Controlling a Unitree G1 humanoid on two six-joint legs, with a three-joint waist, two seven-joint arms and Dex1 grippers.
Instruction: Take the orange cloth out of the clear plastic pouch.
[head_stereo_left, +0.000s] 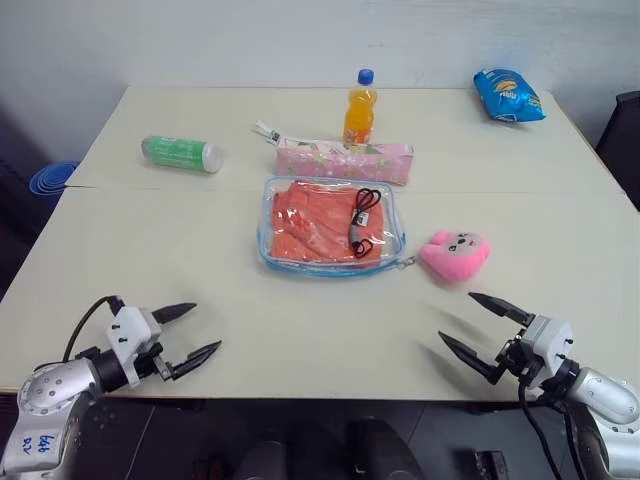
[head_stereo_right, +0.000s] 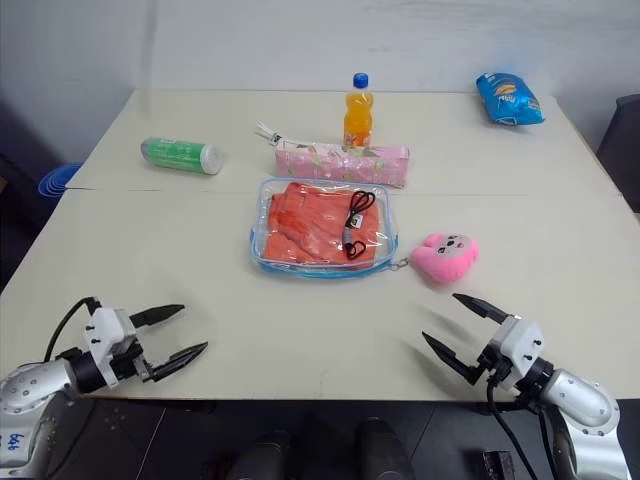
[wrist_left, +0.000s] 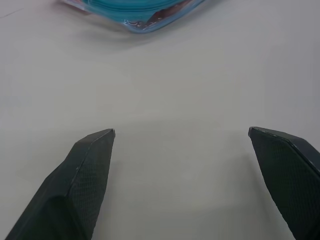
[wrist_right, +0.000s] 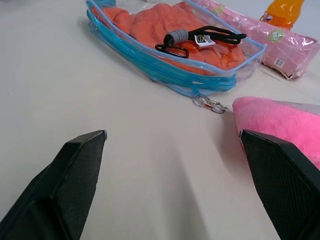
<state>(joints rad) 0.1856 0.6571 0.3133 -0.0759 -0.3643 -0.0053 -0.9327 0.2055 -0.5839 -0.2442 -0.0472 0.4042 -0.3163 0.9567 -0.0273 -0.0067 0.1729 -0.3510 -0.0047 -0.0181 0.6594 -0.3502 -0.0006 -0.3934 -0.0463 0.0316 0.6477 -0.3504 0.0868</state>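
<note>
Orange cloth (head_stereo_left: 318, 228) sits folded inside clear plastic pouch (head_stereo_left: 269, 247), mid-bench (head_stereo_left: 150, 250), black cord (head_stereo_left: 362, 222) lying on top of the pouch. Pouch looks shut, with a small metal clip (wrist_right: 211, 104) at its corner near pink plush toy (head_stereo_left: 455, 253). Nothing started yet: left tool (head_stereo_left: 186, 333) and right tool (head_stereo_left: 486, 330) hang at the near edge, both spread wide, empty. Next likely: reach in, pin pouch, open it.
</note>
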